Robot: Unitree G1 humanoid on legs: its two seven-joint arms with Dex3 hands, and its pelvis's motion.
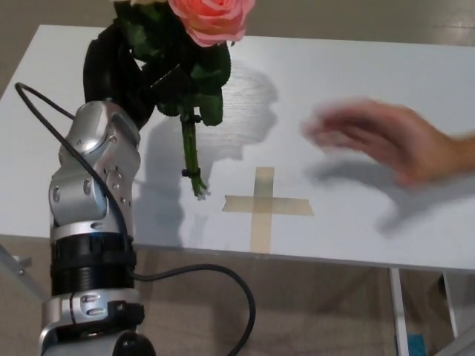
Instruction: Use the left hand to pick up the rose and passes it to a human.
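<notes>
White counter (386, 67) fills most of the head view, with a cross of tan tape (263, 206) stuck near its front edge. Wood-toned floor shows beyond the far edge and beneath the counter. Left hand (122, 70), black, is raised over the counter's left part and clenched around the rose (204, 30), gripping the stem among the dark green leaves. Pink bloom sits at the top edge of the view, partly cropped. Green stem hangs down and slightly rightward, its cut end above the counter just left of the tape cross. A person's hand (386, 137), motion-blurred, reaches in from the right over the counter, fingers toward the rose, apart from it. Right hand not seen.
</notes>
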